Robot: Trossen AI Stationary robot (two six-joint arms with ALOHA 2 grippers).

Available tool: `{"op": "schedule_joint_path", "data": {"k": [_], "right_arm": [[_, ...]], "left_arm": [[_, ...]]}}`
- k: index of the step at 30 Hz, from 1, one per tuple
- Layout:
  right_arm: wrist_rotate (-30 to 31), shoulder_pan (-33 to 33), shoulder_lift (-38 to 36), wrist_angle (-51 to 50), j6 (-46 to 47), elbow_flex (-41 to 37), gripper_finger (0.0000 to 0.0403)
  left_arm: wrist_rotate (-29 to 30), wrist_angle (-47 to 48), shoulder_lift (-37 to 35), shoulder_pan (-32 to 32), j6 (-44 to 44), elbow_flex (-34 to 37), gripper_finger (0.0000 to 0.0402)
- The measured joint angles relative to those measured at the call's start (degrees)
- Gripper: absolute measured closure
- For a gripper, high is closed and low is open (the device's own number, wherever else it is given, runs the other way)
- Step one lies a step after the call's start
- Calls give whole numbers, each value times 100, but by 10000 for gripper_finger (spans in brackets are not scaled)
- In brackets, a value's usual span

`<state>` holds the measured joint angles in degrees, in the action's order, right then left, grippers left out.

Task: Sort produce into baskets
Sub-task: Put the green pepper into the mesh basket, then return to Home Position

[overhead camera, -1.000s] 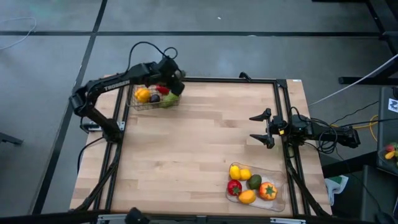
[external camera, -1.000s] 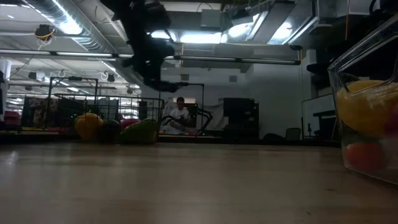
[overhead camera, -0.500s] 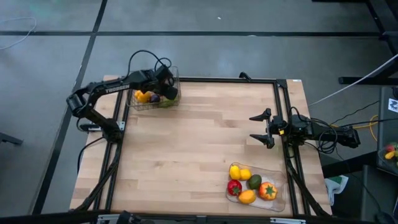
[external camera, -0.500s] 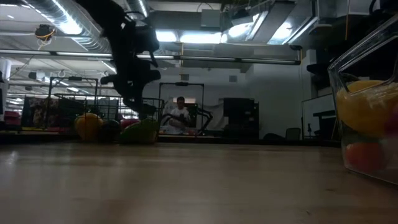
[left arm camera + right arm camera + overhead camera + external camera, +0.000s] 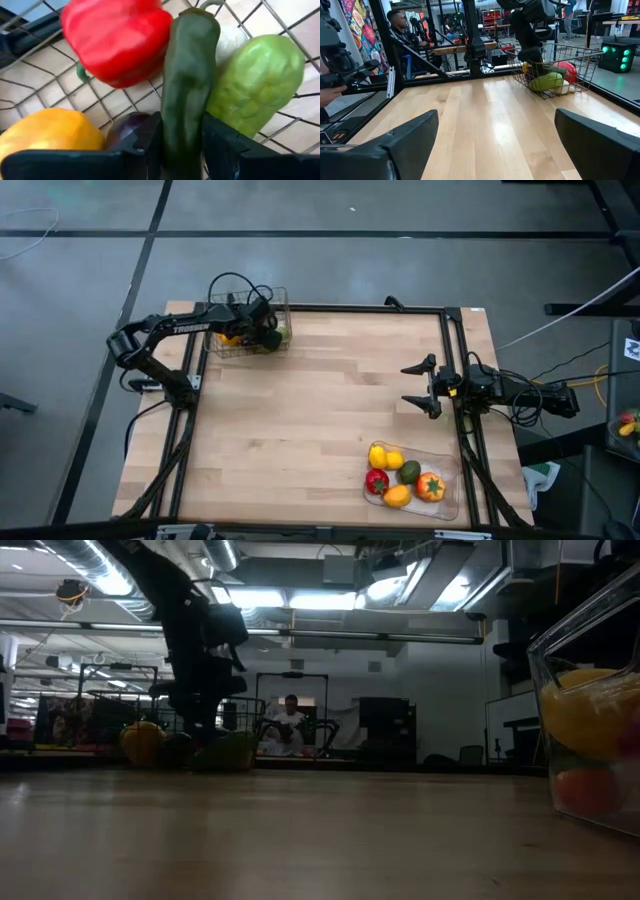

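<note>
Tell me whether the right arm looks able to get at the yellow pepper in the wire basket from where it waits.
Probably not: the right gripper waits open at the table's far edge, and the left gripper, shut on the green pepper, hangs over the wire basket beside the yellow pepper.

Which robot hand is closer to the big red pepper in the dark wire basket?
The left gripper. It is down inside the square dark wire-mesh basket, clamped on a long green pepper beside the red bell pepper. The right gripper waits open across the table.
</note>
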<state>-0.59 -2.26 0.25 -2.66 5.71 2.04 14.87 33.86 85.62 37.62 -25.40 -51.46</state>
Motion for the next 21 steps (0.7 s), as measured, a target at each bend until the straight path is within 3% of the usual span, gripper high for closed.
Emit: {"op": "schedule_joint_path", "data": {"k": [4,15,21], "right_arm": [[0,-1,-1,0,0,0,6],[-1,-2,0,-1,0,0,6],[0,-2,-2,0,1,0,6]], "left_arm": [[-48,-73,2,0,94,89,264],[-307,-107,-18,29,1151,89,135],[-631,-192,-227,188,1560,94,114]]}}
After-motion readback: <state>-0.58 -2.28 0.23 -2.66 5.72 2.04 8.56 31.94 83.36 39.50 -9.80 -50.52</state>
